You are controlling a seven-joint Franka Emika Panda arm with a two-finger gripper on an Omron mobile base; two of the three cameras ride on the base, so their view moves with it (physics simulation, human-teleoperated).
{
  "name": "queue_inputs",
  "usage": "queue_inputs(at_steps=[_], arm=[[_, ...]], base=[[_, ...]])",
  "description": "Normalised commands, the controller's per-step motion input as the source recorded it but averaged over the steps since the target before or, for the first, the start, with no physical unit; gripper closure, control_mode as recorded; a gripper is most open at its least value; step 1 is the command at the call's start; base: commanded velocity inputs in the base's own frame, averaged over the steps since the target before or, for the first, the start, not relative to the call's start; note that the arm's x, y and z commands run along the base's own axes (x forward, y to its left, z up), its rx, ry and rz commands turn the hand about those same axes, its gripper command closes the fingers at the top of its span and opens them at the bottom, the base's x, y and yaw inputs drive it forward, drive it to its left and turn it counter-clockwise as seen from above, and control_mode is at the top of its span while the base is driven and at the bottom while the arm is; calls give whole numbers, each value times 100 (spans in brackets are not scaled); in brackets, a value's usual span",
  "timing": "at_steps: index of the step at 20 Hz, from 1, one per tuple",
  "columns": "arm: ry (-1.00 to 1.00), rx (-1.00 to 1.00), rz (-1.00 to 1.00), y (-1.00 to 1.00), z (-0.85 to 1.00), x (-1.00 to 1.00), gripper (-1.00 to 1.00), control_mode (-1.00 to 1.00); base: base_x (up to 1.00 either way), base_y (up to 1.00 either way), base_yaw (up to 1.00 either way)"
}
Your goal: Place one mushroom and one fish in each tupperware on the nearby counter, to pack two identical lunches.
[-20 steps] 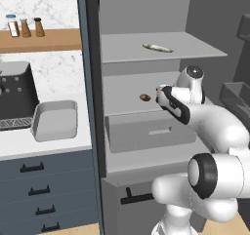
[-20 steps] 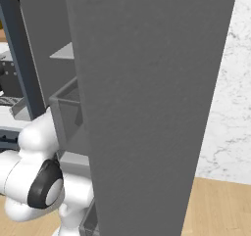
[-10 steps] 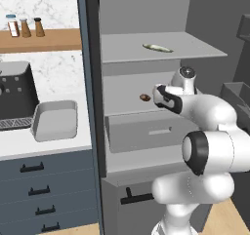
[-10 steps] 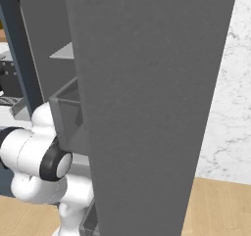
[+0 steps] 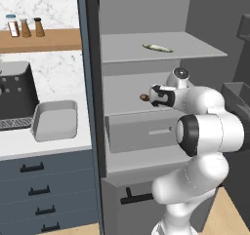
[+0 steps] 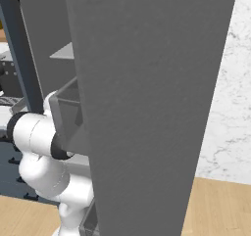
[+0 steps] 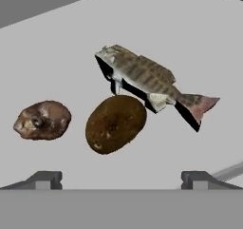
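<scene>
The gripper (image 7: 121, 178) was wide open and held nothing. Its two dark fingertips (image 7: 43, 179) stood far apart at the bottom of the hand view. In the left base view the gripper (image 5: 157, 96) reached into the middle shelf (image 5: 122, 83) of the open fridge.

Right in front of the gripper, three things lay on the grey shelf floor. A fish (image 7: 147, 81) lay on its side, with its head up to the left and its reddish tail down to the right. A brown mushroom (image 7: 115, 123) lay just below the fish and looked like it touched it. A second, lumpy brown mushroom (image 7: 42, 120) lay to the left of the first, with a small gap between them. None of them touched the fingertips. In the left base view a small brown thing (image 5: 144, 97) peeked out just beside the gripper.

A second fish (image 5: 157, 48) lay on the top shelf (image 5: 195, 46), higher than the gripper.

A grey tupperware (image 5: 54, 120) sat on the counter (image 5: 44, 144), left of the fridge, and was empty. A dark machine (image 5: 14, 96) stood just beside it. Three small bottles (image 5: 24, 27) stood on a wooden shelf (image 5: 49, 39) above. In the right base view the big grey fridge door (image 6: 147, 107) hid the gripper.
</scene>
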Motion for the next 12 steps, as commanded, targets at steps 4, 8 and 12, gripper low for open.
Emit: queue_inputs(at_steps=[4, 8, 12], arm=[[0, 0, 0, 0, -22, 30, -100, -100], [0, 0, 0, 0, -21, 34, -100, -100], [0, -1, 0, 0, -24, 33, -100, -100]], base=[[0, 0, 0], [0, 0, 0], [0, 0, 0]])
